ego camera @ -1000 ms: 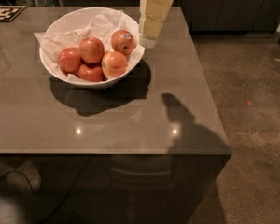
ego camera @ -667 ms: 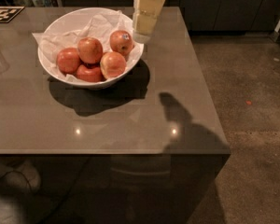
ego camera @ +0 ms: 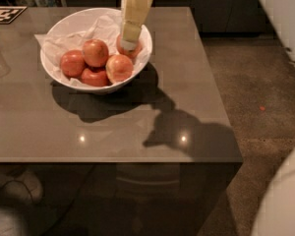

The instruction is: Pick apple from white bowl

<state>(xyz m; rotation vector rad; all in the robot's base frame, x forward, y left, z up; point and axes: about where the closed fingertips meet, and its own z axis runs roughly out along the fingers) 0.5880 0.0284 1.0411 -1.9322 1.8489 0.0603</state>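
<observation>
Pale pincer (ego camera: 129,41), grip unclear, hangs over round red apple (ego camera: 136,52) in glossy white bowl (ego camera: 83,12).

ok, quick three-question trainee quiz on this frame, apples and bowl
1. True or false: the gripper is low over the right side of the bowl.
2. How many apples show in the bowl? A three, B five, C eight.
3. Fill in: the bowl is lined with crumpled white ____.
Key: 1 true, it is right above the rightmost apple; 2 B; 3 paper.
</observation>
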